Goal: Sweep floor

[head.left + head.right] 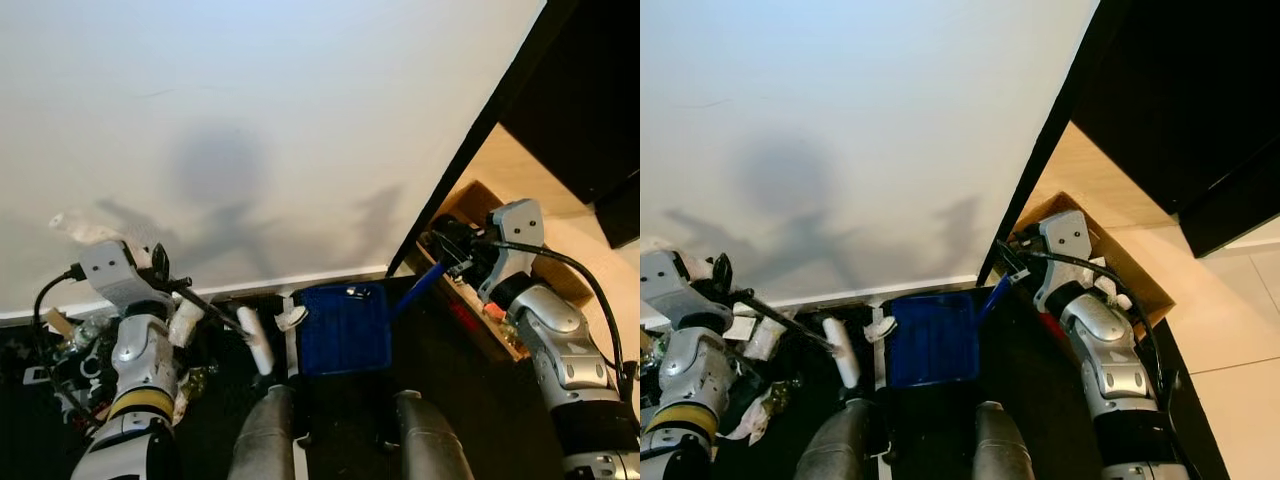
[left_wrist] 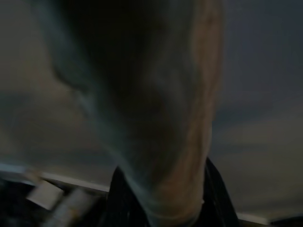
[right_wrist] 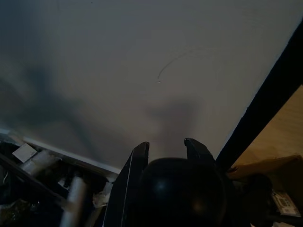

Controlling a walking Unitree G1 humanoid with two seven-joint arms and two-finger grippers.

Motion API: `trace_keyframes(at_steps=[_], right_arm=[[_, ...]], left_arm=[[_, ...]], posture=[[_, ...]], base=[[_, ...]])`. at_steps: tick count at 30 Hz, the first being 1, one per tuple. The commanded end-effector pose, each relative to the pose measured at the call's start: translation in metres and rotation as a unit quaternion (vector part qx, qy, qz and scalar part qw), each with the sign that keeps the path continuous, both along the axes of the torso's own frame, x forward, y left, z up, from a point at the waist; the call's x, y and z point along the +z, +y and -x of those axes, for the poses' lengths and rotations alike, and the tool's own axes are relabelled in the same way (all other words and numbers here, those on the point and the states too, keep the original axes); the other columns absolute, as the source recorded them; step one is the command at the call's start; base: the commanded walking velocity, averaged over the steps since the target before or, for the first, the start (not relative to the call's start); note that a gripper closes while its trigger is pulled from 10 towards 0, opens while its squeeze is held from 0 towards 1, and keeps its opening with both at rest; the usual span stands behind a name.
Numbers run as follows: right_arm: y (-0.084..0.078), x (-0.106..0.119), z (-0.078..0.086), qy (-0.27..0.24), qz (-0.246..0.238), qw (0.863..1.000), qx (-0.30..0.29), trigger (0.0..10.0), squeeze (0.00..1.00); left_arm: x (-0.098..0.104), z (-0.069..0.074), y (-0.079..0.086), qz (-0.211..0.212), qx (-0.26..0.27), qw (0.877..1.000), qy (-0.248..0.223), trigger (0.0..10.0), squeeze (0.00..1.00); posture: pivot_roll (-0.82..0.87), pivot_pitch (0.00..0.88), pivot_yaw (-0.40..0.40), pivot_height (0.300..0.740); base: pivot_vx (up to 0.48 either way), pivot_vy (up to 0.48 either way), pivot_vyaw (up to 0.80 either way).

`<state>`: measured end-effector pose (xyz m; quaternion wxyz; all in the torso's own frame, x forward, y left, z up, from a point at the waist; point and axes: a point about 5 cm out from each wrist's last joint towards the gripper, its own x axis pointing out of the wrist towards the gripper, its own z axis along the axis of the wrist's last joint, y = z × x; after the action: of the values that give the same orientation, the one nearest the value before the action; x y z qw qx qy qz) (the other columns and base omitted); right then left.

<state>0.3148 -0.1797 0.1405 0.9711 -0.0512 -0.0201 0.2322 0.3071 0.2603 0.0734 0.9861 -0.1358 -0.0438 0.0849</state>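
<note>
The blue dustpan [image 1: 343, 326] lay on the dark floor at six o'clock, against the wall. The right gripper [image 1: 447, 257], at three o'clock, pinched its handle [image 1: 418, 288]; it looked light, stiff plastic. I could not tell the left gripper's [image 1: 165, 272] state.

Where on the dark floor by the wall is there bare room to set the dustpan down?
Free: the dark floor between the blue dustpan and the cardboard box, beneath the right gripper. Crowded: the left gripper side, where paper scraps and a white tube litter the floor along the white baseboard.
</note>
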Motion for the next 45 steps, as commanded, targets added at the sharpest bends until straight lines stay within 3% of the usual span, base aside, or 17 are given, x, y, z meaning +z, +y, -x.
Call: trace_keyframes(at_steps=[1,3,5,6,7,10,12,13,14,19,21,27,30,35,38,41,45], right_arm=[[-0.001,-0.009,0.003,0.025,-0.008,1.0,0.008,10.0,0.0],[0.0,-0.008,0.003,0.026,-0.008,1.0,0.011,10.0,0.0],[0.003,-0.008,0.002,0.03,-0.009,0.999,0.015,10.0,0.0],[0.003,-0.008,0.002,0.03,-0.009,0.999,0.015,10.0,0.0],[0.003,-0.008,0.002,0.031,-0.01,0.999,0.016,10.0,0.0],[0.004,-0.008,0.002,0.031,-0.01,0.999,0.017,10.0,0.0],[0.004,-0.009,0.003,0.033,-0.012,0.999,0.017,10.0,0.0],[0.004,-0.009,0.003,0.033,-0.012,0.999,0.017,10.0,0.0],[0.003,-0.011,0.003,0.035,-0.013,0.999,0.017,10.0,0.0],[0.006,-0.013,0.003,0.037,-0.012,0.999,0.021,10.0,0.0],[0.008,-0.013,0.003,0.038,-0.012,0.999,0.025,10.0,0.0],[0.007,-0.013,0.002,0.039,-0.018,0.999,0.022,10.0,0.0],[0.007,-0.014,0.002,0.04,-0.019,0.999,0.021,10.0,0.0],[0.013,-0.011,0.001,0.039,-0.019,0.999,0.032,10.0,0.0],[0.012,-0.01,0.001,0.038,-0.017,0.999,0.033,10.0,0.0],[0.009,-0.008,0.004,0.036,-0.013,0.999,0.032,10.0,0.0],[0.004,-0.008,0.007,0.037,-0.011,0.999,0.026,10.0,0.0]], left_arm=[[-0.022,0.009,-0.015,0.06,-0.019,0.998,0.027,10.0,0.0],[-0.021,0.008,-0.024,0.072,-0.041,0.996,0.019,10.0,0.0],[-0.014,0.008,-0.051,0.078,-0.153,0.985,0.002,10.0,0.0],[-0.014,0.008,-0.051,0.078,-0.153,0.985,0.002,10.0,0.0],[-0.008,0.01,-0.057,0.047,-0.203,0.978,-0.003,10.0,0.0],[-0.003,0.012,-0.057,0.021,-0.232,0.972,-0.005,10.0,0.0],[0.014,0.014,-0.044,-0.029,-0.256,0.966,-0.022,10.0,0.0],[0.014,0.014,-0.044,-0.029,-0.256,0.966,-0.022,10.0,0.0],[0.033,0.015,-0.02,-0.077,-0.246,0.965,-0.037,10.0,0.0],[0.058,0.019,0.018,-0.157,-0.213,0.964,-0.039,10.0,0.0],[0.064,0.028,0.036,-0.214,-0.216,0.953,-0.017,10.0,0.0],[0.076,0.049,0.062,-0.257,-0.229,0.938,0.03,10.0,0.0],[0.071,0.052,0.07,-0.249,-0.213,0.944,0.043,10.0,0.0],[0.031,0.036,0.053,-0.229,-0.166,0.957,0.059,10.0,0.0],[0.028,0.033,0.05,-0.234,-0.152,0.958,0.061,10.0,0.0],[0.029,0.019,0.049,-0.272,-0.068,0.957,0.069,10.0,0.0],[0.033,0.014,0.052,-0.279,-0.027,0.958,0.065,10.0,0.0]], posture=[[-0.1,0.348,-0.084,0.74],[-0.1,0.351,-0.088,0.74],[-0.09,0.355,-0.086,0.74],[-0.09,0.355,-0.086,0.74],[-0.09,0.356,-0.084,0.74],[-0.08,0.355,-0.078,0.74],[-0.07,0.356,-0.074,0.74],[-0.07,0.356,-0.074,0.74],[-0.06,0.357,-0.071,0.74],[-0.05,0.362,-0.068,0.74],[-0.03,0.366,-0.061,0.74],[-0.02,0.365,-0.058,0.74],[-0.01,0.367,-0.066,0.74],[-0.05,0.381,-0.081,0.74],[-0.06,0.386,-0.082,0.74],[-0.09,0.395,-0.082,0.74],[-0.1,0.398,-0.078,0.74]], base=[[0.0,0.0,0.0],[0.0,0.0,0.0],[0.0,0.0,0.0],[0.0,0.0,0.0],[0.0,0.0,0.0],[0.0,0.0,0.0],[0.0,0.0,0.0],[0.0,0.0,0.0],[0.0,0.0,0.0],[0.0,0.0,0.0],[0.0,0.0,0.0],[0.0,0.0,0.0],[0.0,0.0,0.0],[0.0,0.0,0.0],[0.0,0.0,0.0],[0.0,0.0,0.0],[0.0,0.0,0.0]])
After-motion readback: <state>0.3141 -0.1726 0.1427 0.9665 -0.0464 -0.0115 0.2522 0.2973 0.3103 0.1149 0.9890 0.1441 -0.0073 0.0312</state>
